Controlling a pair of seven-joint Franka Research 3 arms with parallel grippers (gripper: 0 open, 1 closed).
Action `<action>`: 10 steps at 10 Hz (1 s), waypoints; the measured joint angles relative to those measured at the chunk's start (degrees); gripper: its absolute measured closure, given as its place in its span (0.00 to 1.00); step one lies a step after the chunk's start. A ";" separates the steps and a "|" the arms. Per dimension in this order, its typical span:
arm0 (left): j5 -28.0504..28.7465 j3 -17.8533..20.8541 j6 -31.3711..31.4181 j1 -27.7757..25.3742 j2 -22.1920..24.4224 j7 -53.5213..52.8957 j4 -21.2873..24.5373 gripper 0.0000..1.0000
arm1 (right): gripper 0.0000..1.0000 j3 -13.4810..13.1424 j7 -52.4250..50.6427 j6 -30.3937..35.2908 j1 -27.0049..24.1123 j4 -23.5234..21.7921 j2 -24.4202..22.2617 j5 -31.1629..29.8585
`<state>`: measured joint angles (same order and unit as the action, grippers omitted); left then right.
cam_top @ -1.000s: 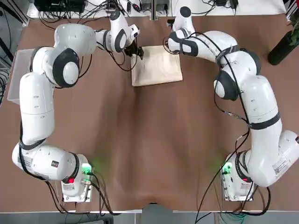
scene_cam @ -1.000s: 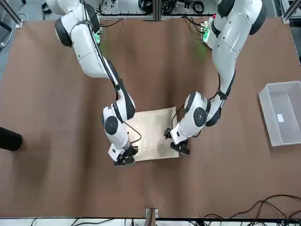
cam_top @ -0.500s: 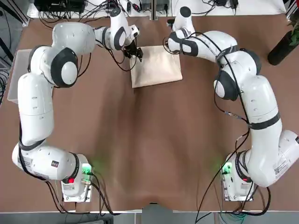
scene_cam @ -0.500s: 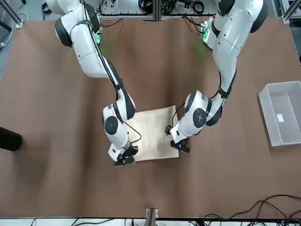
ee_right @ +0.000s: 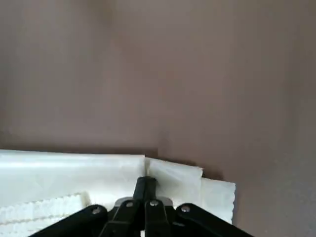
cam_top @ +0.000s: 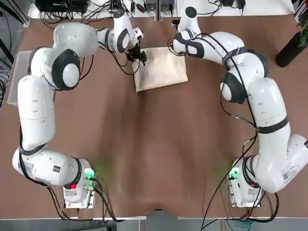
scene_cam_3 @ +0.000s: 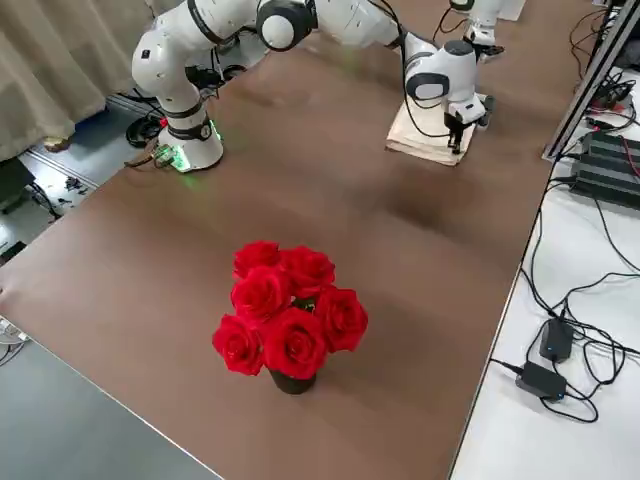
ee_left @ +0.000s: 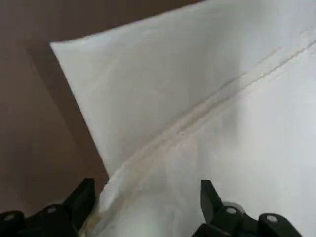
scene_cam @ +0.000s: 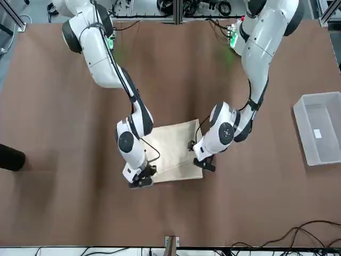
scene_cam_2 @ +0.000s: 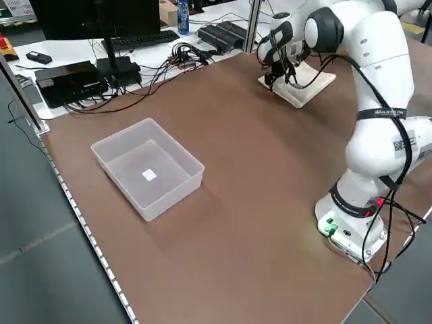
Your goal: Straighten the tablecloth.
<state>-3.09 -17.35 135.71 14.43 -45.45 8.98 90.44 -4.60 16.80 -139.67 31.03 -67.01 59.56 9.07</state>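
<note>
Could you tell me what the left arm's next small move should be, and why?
Probably close the left hand on the folded tablecloth corner. Its fingers stand open astride the cloth edge, while the right hand is shut on the neighbouring corner, so both corners would then be held for unfolding.

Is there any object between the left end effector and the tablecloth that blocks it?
No, nothing visible does. The left end effector is open directly over a corner of the tablecloth, with only cloth between its fingers. The right end effector is shut on the tablecloth's edge.
</note>
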 joint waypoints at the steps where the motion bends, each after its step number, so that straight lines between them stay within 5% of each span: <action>1: 0.00 0.05 -0.88 -0.03 0.01 0.00 0.00 0.05 | 0.98 0.00 0.00 0.00 0.00 0.00 0.00 0.00; 10: 0.00 0.26 -5.59 -0.48 1.26 -0.65 -0.01 0.07 | 0.98 0.00 0.00 -0.01 0.00 -0.01 0.00 0.00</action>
<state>-3.09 -17.09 130.12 13.95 -44.18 8.33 90.43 -4.60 16.79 -139.68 31.03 -67.01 59.56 9.07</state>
